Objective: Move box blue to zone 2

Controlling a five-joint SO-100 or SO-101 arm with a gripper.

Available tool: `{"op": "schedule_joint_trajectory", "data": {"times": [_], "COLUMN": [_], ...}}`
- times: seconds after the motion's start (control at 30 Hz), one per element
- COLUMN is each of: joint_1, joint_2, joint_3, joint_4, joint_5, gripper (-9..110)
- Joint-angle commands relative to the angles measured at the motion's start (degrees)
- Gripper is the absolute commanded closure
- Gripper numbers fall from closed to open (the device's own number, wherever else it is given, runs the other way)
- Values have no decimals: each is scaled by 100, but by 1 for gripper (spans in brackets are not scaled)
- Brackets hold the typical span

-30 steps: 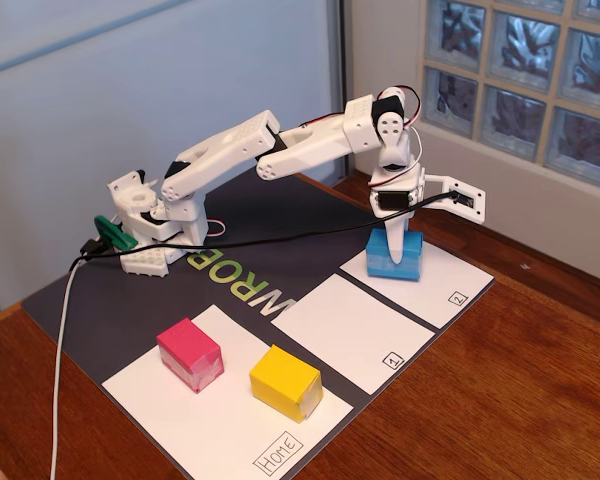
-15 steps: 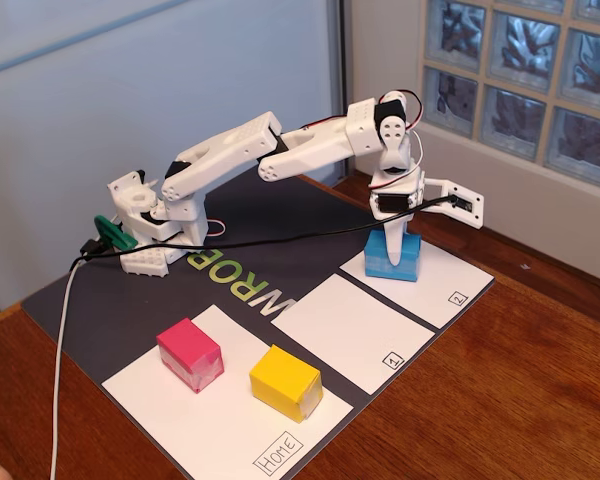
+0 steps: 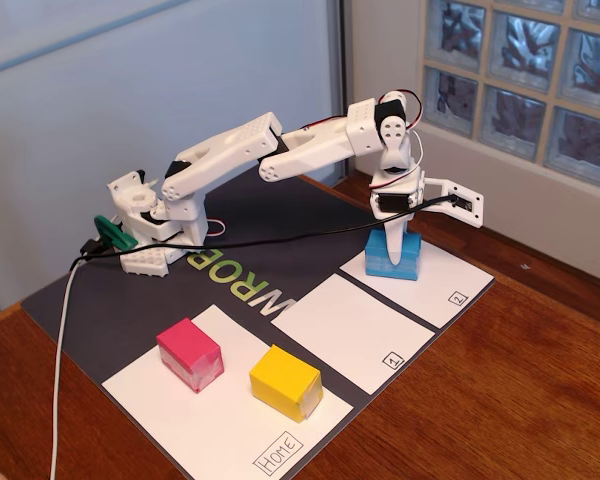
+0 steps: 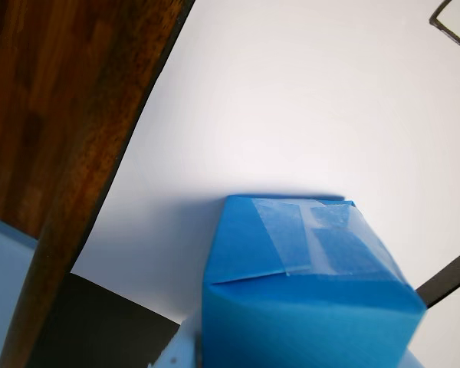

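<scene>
The box blue (image 3: 408, 258) stands on zone 2 (image 3: 442, 282), the white rectangle with a boxed "2" (image 3: 457, 297) at its near corner. My gripper (image 3: 430, 232) is closed on the box. One white finger (image 3: 394, 240) hangs down against the box's front face. In the wrist view the box blue (image 4: 307, 284) fills the lower middle, resting on the white paper of zone 2 (image 4: 291, 100). A pale finger (image 4: 181, 354) shows at its lower left edge.
The white rectangle marked "1" (image 3: 345, 325) lies left of zone 2. The Home sheet (image 3: 220, 425) carries a pink block (image 3: 190, 353) and a yellow block (image 3: 285, 381). A black cable (image 3: 240, 240) crosses the dark mat (image 3: 100, 300). A wall with glass blocks (image 3: 520, 90) stands behind.
The gripper has moved down slightly around the blue box, which stays put on zone 2. The jaws remain closed on the box.
</scene>
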Motion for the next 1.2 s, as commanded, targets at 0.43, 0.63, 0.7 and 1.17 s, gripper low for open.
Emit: {"op": "schedule_joint_trajectory", "data": {"times": [0.43, 0.63, 0.7, 1.17], "joint_1": [-18, 53, 53, 800], "joint_2": [659, 1477, 1828, 5581], "joint_3": [-220, -220, -158, 3270], "joint_4": [712, 949, 949, 958], "joint_5": [-9, 9, -9, -272], "gripper": [52, 52, 52, 98]}}
